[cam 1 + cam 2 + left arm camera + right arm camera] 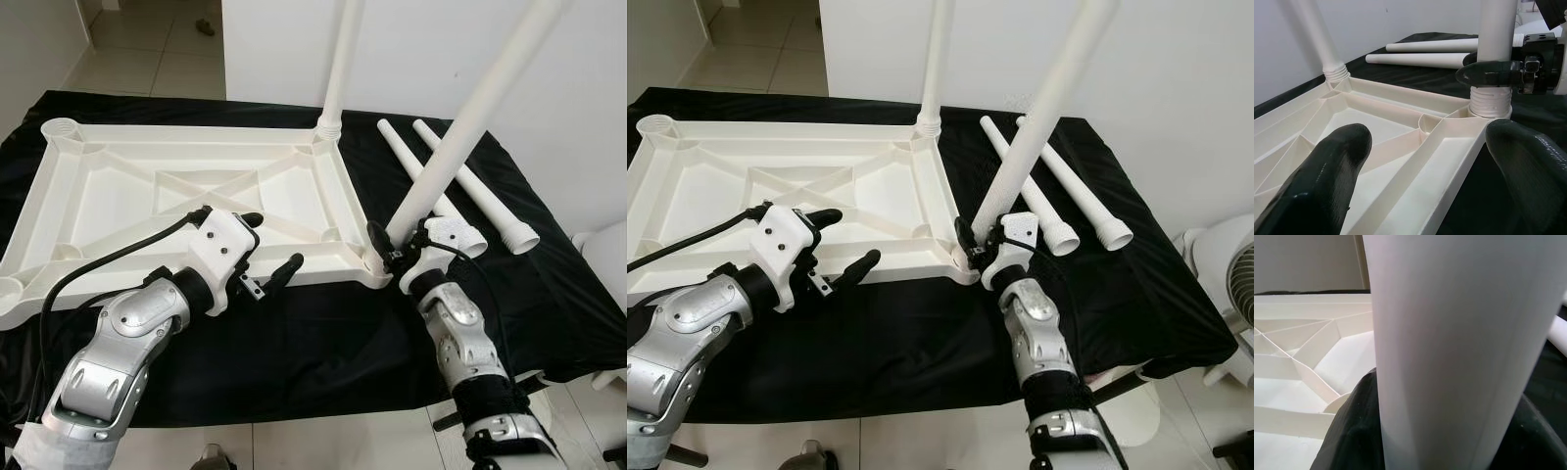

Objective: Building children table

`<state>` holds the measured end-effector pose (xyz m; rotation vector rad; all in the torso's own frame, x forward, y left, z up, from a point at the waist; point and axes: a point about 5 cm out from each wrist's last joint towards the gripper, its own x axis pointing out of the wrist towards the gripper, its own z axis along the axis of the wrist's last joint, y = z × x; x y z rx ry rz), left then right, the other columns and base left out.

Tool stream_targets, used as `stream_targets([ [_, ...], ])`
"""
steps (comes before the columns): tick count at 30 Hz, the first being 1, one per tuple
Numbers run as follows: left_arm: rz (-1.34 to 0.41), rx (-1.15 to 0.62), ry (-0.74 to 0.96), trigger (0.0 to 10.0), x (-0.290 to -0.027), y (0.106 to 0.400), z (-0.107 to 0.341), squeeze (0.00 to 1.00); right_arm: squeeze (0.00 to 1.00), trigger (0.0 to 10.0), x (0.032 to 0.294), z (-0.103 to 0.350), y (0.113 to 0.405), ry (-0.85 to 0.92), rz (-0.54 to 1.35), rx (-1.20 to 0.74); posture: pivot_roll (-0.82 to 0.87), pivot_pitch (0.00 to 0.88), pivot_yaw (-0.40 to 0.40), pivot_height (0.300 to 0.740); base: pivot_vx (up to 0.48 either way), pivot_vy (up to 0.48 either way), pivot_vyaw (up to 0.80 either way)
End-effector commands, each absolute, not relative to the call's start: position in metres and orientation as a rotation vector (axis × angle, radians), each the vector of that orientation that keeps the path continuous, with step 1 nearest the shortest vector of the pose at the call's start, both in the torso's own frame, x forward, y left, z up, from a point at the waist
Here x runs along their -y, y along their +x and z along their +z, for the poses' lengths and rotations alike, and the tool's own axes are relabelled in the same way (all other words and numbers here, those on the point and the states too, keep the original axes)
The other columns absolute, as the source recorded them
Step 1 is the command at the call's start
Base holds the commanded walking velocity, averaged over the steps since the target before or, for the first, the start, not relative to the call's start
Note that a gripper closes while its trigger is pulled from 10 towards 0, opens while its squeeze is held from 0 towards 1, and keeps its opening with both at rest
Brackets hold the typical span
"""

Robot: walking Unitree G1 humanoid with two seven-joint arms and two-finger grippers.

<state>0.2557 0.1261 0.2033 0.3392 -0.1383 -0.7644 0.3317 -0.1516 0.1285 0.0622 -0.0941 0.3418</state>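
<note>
The upturned white ribbed plastic tabletop (176,196) lies open above its middle; two upright white plastic legs (338,69) block its right edge, two loose white tubes (470,186) beyond.

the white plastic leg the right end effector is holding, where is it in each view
Left eye view: white plastic table leg, right of centre, slanting up.
Right eye view: centre, slanting up.
Left wrist view: upright in the near corner socket.
Right wrist view: close up, centre.
Shared landmark: white ribbed plastic tabletop.
</note>
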Motion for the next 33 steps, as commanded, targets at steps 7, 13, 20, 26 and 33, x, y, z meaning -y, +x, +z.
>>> stream_targets([
  [7, -0.780, 0.136, 0.336, 10.0, -0.125, 0.253, 0.204, 0.00, 0.00, 10.0, 0.170, 0.081, 0.320, -0.008, 0.309, -0.154, 0.11, 0.113, -0.080, 0.740, 0.000, 0.000, 0.00],
  [13, -0.772, 0.134, 0.337, 10.0, -0.127, 0.252, 0.204, 0.00, 0.00, 10.0, 0.161, 0.076, 0.307, -0.004, 0.332, -0.101, 0.12, 0.122, -0.082, 0.740, 0.000, 0.000, 0.00],
  [20, -0.771, 0.132, 0.336, 10.0, -0.127, 0.252, 0.204, 0.00, 0.00, 10.0, 0.157, 0.076, 0.305, 0.026, 0.283, -0.092, 0.11, 0.121, -0.080, 0.740, 0.000, 0.000, 0.00],
  [26, -0.776, 0.136, 0.337, 10.0, -0.126, 0.254, 0.205, 0.00, 0.00, 10.0, 0.155, 0.083, 0.315, 0.026, 0.251, -0.094, 0.11, 0.118, -0.077, 0.740, 0.000, 0.000, 0.00],
  [33, -0.773, 0.139, 0.338, 10.0, -0.126, 0.254, 0.206, 0.00, 0.00, 10.0, 0.155, 0.092, 0.324, 0.018, 0.216, -0.075, 0.12, 0.114, -0.081, 0.740, 0.000, 0.000, 0.00],
])
